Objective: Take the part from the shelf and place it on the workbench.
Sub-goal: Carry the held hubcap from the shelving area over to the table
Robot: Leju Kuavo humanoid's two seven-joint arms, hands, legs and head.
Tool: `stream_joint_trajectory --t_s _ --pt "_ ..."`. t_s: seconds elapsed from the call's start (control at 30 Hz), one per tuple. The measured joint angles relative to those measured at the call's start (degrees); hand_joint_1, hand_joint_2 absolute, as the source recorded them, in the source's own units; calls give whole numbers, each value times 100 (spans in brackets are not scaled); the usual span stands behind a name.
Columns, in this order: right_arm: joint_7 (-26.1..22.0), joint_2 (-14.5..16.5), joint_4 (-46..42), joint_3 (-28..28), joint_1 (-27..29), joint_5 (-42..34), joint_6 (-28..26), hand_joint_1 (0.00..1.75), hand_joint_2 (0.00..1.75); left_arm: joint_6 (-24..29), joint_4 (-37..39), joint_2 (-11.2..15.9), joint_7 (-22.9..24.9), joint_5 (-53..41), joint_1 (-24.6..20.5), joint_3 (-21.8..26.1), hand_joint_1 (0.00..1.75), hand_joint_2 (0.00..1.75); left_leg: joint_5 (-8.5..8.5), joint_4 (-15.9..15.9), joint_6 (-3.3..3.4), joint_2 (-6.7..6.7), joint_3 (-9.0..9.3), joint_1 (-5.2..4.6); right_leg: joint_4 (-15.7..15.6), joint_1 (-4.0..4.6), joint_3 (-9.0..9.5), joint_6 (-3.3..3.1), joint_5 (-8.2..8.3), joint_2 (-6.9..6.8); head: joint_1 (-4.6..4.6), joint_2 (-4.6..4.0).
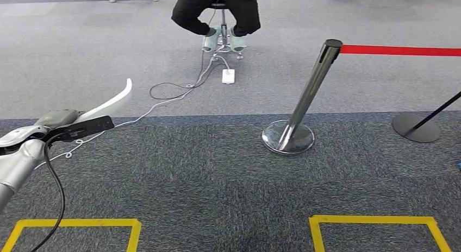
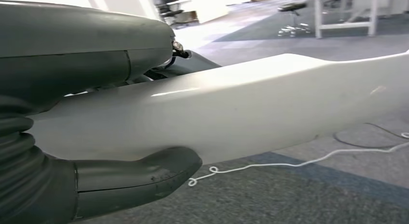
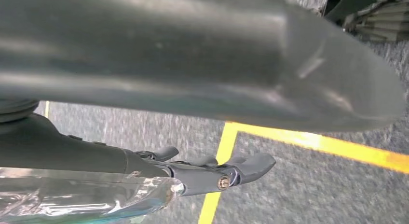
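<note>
The left arm (image 1: 19, 162) is a smooth silver tube. On top of the left arm sits a flat black bar (image 1: 81, 127), and a thin black cable (image 1: 54, 181) loops down beside the arm. The left hand (image 2: 82, 137) has a grey ribbed cover (image 2: 19, 151), a thick grey thumb (image 2: 140, 178) and a small shiny screw (image 2: 177, 45). The right hand (image 3: 202, 171) is dark grey, with a round brass-coloured screw (image 3: 223, 182) near its fingers (image 3: 255, 163).
</note>
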Motion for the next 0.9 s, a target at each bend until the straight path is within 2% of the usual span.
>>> stream_joint_trajectory --t_s 0.03,0.07,0.1,0.13,0.17,0.2,0.27,0.3,0.37,0.43,0.47,0.53,0.57,0.6,0.63,0.67,0.73,0.77,0.8,0.83,0.9 --pt "-2 0 -1 0 4 -1 -4 0 0 -3 0 -1 2 1 9 -1 175 175 -169 371 -12 67 -175 1 0 6 -1 -8 -2 -63 -4 0" --pt "-2 0 -1 0 6 -1 -5 0 0 -7 0 -2 2 1 30 -2 175 175 -265 661 -23 104 -310 3 0 11 -1 -12 -6 -129 -4 0" --pt "-2 1 0 0 7 -1 -4 0 0 -10 0 -2 2 1 55 -2 175 175 -261 784 -30 126 -365 7 1 12 -2 -14 -9 -194 -5 0" --pt "-2 2 1 0 6 -1 -4 0 0 -13 0 -1 2 1 72 -2 175 175 -156 698 -35 149 -314 10 3 13 -1 -12 -12 -258 -5 0" --pt "-2 3 1 0 4 -1 -4 0 0 -14 -1 -1 2 1 79 -1 175 175 18 416 -39 205 -156 12 6 12 2 -4 -18 -322 -6 0" --pt "-5 4 1 1 3 -1 -4 0 0 -14 -1 0 2 1 75 0 175 175 190 37 -46 329 56 13 16 18 7 12 -29 -380 -7 0" --pt "-20 -1 -2 1 0 -1 -12 0 0 -14 -10 -2 2 1 60 1 175 175 362 -557 -11 528 381 -9 52 54 10 58 -67 -475 1 0" --pt "-28 -4 -4 1 -2 -1 -18 0 0 -14 -19 -2 3 3 63 1 175 175 366 -673 23 562 438 -22 60 75 17 77 -82 -520 8 0" --pt "-29 -7 -5 0 -3 3 -29 0 0 -13 -50 3 14 14 87 4 175 175 366 -698 116 450 432 -30 53 81 35 112 -102 -600 23 0" --pt "-12 -6 -5 0 -2 9 -40 0 0 -11 -105 6 42 30 108 12 175 175 383 -705 189 349 428 -13 196 57 -20 173 -222 -472 32 0" --pt "-3 -4 -4 1 2 13 -45 0 0 -10 -138 2 57 38 114 15 175 175 392 -709 222 301 428 -1 437 45 -126 202 -367 -348 41 0" --pt "0 -1 -4 1 12 27 -62 0 0 -10 -189 -14 83 52 141 19 175 175 394 -708 256 196 426 -2 1214 38 -485 224 -739 -157 56 0" --pt "-7 0 -4 1 16 37 -78 0 0 -10 -207 -21 89 58 168 20 175 175 393 -707 262 137 425 -5 1563 39 -660 220 -862 -124 60 0" --pt "-18 0 -5 1 19 48 -94 0 0 -11 -223 -25 94 61 201 25 175 175 393 -705 262 78 426 -9 1738 40 -761 211 -883 -109 60 0" --pt "-30 0 -5 0 20 60 -111 0 0 -11 -240 -26 97 64 232 33 175 175 393 -704 262 18 428 -11 1675 41 -749 196 -787 -96 59 0" --pt "-42 -1 -5 0 20 71 -127 0 0 -11 -263 -25 98 66 259 44 175 175 395 -702 259 -45 430 -8 1391 38 -626 179 -599 -64 59 0" --pt "-57 -2 -5 1 17 93 -152 0 0 -9 -318 -26 105 68 282 64 175 175 401 -693 236 -169 422 -2 567 6 -232 162 -218 166 59 0" --pt "-66 -3 -5 1 15 103 -164 0 0 -7 -345 -28 124 67 289 75 175 175 410 -690 212 -226 409 2 271 -8 -88 163 -118 269 58 0" --pt "-74 -3 -5 2 13 114 -176 0 0 -4 -367 -30 153 63 298 88 175 175 425 -695 179 -279 393 8 120 -14 -12 163 -86 341 56 0" --pt "-83 -2 -5 2 11 125 -189 0 0 -1 -382 -31 186 59 315 106 175 175 444 -707 142 -330 379 17 88 -6 7 152 -95 334 55 0" --pt "-95 -3 -5 1 2 146 -214 0 0 5 -406 -26 244 49 364 140 175 175 456 -726 72 -379 357 41 57 11 12 93 -64 227 51 0"
